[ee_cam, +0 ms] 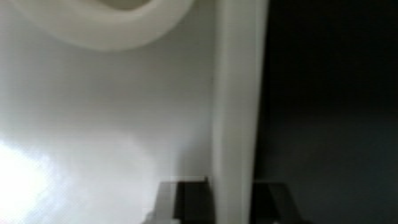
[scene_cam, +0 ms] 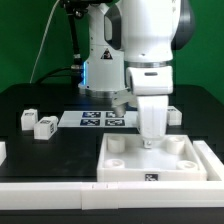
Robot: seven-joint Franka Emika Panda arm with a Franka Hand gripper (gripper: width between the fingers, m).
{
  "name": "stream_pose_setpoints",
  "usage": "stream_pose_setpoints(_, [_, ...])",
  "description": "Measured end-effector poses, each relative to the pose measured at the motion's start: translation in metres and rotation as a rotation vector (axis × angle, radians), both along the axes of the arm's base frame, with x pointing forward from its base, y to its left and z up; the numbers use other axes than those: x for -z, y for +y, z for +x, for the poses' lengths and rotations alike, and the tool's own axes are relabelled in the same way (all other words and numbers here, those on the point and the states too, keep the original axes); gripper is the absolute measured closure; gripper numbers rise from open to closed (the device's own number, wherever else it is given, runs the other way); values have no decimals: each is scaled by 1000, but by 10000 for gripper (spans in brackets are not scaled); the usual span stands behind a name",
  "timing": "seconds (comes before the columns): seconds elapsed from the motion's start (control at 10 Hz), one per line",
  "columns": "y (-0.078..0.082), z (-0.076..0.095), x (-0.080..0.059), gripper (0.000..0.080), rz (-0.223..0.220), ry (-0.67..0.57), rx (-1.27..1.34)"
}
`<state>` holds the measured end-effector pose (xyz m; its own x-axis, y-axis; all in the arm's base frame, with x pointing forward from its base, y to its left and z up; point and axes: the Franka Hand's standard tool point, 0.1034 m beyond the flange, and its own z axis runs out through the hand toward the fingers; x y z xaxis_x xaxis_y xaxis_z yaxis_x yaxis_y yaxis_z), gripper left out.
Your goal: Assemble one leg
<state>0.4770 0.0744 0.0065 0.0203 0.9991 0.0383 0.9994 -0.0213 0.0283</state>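
Two small white legs with marker tags [scene_cam: 28,119] [scene_cam: 46,126] lie on the black table at the exterior view's left, apart from my gripper. My gripper [scene_cam: 150,141] points down at the far edge of the large flat white panel [scene_cam: 155,165] with round corner sockets. In the wrist view the panel's edge wall [ee_cam: 238,100] runs between my two dark fingertips [ee_cam: 189,203], which press on both sides of it. My gripper [ee_cam: 233,203] is shut on that edge. One round socket [ee_cam: 121,18] shows close by. No leg is in the wrist view.
The marker board [scene_cam: 100,120] lies behind the panel. Another small white part [scene_cam: 173,113] sits behind my gripper at the exterior view's right. A white raised border [scene_cam: 60,186] runs along the front and right of the panel. The arm's base [scene_cam: 100,70] stands at the back.
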Motion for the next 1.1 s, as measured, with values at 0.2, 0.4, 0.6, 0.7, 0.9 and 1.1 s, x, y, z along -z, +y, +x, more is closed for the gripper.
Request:
stream_pose_setpoints(0.2, [-1,0,0,742,0,0,1])
stream_pose_setpoints(0.4, [-1,0,0,742,0,0,1])
stream_pose_setpoints(0.6, [-1,0,0,742,0,0,1])
stream_pose_setpoints(0.7, [0,1,0,742,-2,5,0])
stream_pose_setpoints(0.9, [-1,8,-1,742,-14,32,2])
stream_pose_setpoints(1.1, [-2,15,0,742,-23,57,-2])
